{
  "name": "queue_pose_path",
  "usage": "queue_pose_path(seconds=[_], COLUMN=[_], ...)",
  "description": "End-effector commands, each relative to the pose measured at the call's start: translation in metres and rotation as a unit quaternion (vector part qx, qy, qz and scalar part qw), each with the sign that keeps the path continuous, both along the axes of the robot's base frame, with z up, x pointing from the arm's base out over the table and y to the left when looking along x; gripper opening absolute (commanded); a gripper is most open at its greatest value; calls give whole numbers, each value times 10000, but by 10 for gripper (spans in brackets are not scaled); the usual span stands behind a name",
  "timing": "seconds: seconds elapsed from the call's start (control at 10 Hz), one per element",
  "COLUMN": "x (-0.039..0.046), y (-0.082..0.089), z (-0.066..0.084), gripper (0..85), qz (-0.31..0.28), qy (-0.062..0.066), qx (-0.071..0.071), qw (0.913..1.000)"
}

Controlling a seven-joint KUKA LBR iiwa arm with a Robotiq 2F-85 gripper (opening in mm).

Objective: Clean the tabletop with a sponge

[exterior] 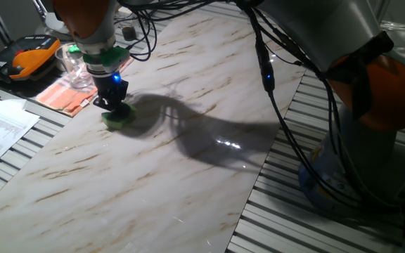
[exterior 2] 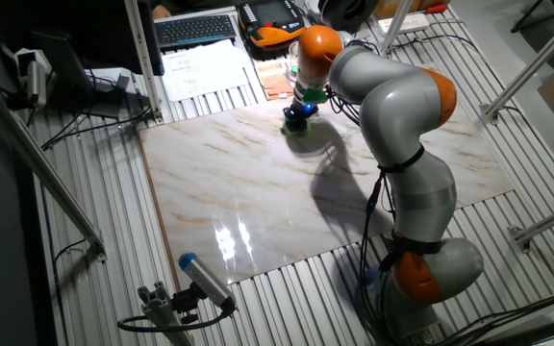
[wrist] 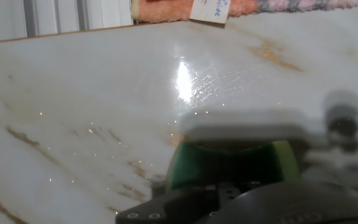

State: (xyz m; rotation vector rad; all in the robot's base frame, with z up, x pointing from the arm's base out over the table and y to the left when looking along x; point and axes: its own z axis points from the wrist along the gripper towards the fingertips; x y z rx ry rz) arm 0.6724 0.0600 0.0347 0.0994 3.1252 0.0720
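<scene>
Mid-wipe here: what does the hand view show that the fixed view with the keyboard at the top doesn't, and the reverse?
Hand view only: the writing on the white label on the orange cloth at the slab's edge. Fixed view only: the whole arm, the keyboard. Both: the grey slatted surface, the gripper shut on the green sponge, pressed to the marble tabletop.

- A robotics lab or test cell is indicated rather than a home or kitchen.
- The marble-look tabletop (exterior 2: 258, 192) is laid on a grey slatted metal bench (exterior 2: 94, 221), not on furniture.
- A grey-and-orange robot arm (exterior 2: 392, 106) with loose black cables (exterior: 273, 91) is mounted beside the slab.
- A keyboard (exterior 2: 195, 29), printed sheets (exterior 2: 205, 69) and an orange-and-black handheld control pendant (exterior: 23, 60) are seen at the bench edge.
- Metal frame struts (exterior 2: 37, 163) are seen around the bench.
</scene>
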Motion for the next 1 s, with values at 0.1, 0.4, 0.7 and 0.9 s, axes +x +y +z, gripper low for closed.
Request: queue_pose_path(seconds=[0.1, 0.4, 0.7, 0.9], x=[33, 89, 77, 29], y=[-51, -32, 28, 14], z=[-42, -105, -58, -6], gripper=[0, 0, 0, 0], qz=[53, -22, -67, -28], qy=[-18, -37, -41, -36], qx=[-18, 88, 157, 158], qw=[10000, 10000, 9998, 9999])
